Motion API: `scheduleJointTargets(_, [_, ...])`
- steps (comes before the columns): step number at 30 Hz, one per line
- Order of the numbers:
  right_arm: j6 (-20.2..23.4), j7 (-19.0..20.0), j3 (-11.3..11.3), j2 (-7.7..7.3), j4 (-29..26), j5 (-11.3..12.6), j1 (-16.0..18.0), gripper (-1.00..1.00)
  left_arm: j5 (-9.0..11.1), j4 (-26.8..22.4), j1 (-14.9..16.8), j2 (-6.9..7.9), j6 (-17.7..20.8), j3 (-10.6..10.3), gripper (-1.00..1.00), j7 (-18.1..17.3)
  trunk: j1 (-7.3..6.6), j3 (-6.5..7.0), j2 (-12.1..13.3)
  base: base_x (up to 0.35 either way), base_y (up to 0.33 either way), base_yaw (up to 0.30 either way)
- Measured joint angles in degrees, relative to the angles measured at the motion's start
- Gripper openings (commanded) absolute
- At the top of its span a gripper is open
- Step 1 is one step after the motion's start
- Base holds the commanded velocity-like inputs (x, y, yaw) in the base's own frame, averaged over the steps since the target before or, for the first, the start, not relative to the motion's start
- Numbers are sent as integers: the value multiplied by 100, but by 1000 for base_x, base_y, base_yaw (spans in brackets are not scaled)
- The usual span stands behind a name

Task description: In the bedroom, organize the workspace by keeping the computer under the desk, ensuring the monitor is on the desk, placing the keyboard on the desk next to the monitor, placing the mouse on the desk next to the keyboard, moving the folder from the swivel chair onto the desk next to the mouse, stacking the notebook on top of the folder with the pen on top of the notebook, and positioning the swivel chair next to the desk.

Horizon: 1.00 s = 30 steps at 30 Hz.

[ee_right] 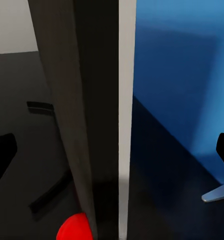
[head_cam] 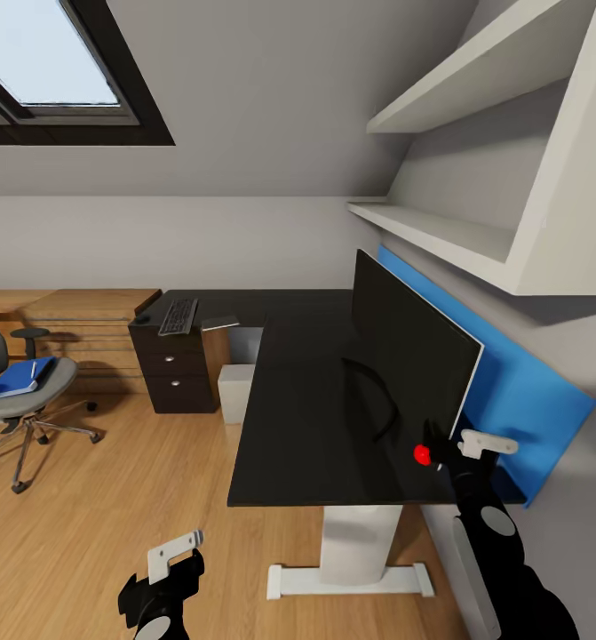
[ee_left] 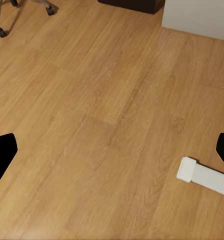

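Monitor [head_cam: 410, 356] edge between spread right gripper [ee_right: 117, 155] jaws, fingertips cut off.

No readable text, labels, brands, numbers or signs anywhere, monitor [head_cam: 413, 356] screen blank black, keyboard [head_cam: 178, 316] keys too small to read

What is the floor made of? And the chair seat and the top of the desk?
The floor looks like light wood planks: you can see grain lines and board seams. The swivel chair seat looks like soft grey fabric, though the render leaves that open; its legs shine like chrome metal. The desk top looks smooth and black, maybe painted board or laminate, with faint reflections.
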State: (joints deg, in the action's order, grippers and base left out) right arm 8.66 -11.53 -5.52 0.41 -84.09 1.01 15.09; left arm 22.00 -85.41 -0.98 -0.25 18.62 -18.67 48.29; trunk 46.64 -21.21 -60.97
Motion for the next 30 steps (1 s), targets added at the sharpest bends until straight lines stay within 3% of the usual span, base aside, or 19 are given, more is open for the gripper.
scheduleJointTargets(8, [-2, 184, 0, 0, 59, 3, 0, 100, 6, -1, 0, 6, -2, 6, 100, -8, 0, 0, 0, 68, 110, 0])
scheduleJointTargets(30, [-2, 199, -1, 0, 60, -3, 0, 100, 0, 7, 0, -2, 0, -1, 100, -6, 0, 0, 0, 18, 23, 0])
